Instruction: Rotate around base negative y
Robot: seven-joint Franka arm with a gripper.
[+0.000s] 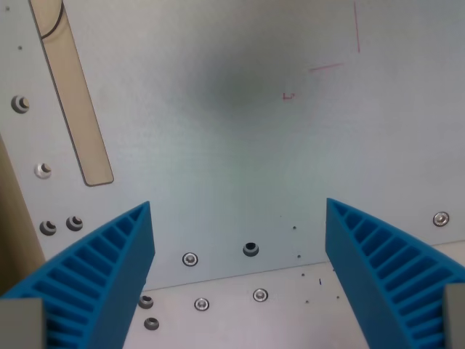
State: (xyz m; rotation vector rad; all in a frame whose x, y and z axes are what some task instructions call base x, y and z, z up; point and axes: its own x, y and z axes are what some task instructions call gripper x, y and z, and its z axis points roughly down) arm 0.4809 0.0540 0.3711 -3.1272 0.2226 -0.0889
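No object is involved here really, since the task is a pure rotation about the base's negative y axis, so nothing needs to be reached for. The end effector point(240, 218) is seen spread wide with nothing between its blue ribbed fingers point(109, 269), pointed pretty much straight down at the desk point(240, 145). Below it only bare grey plate is shown, with a seam and some screws point(190, 259) near the lower edge of the wrist view. A tan slot point(76, 109) runs toward the view's upper left, and faint red marks point(334, 65) can be made out upper right. Which way the base y axis lies can't be told from this view alone, so the tilt direction is left as a guess.
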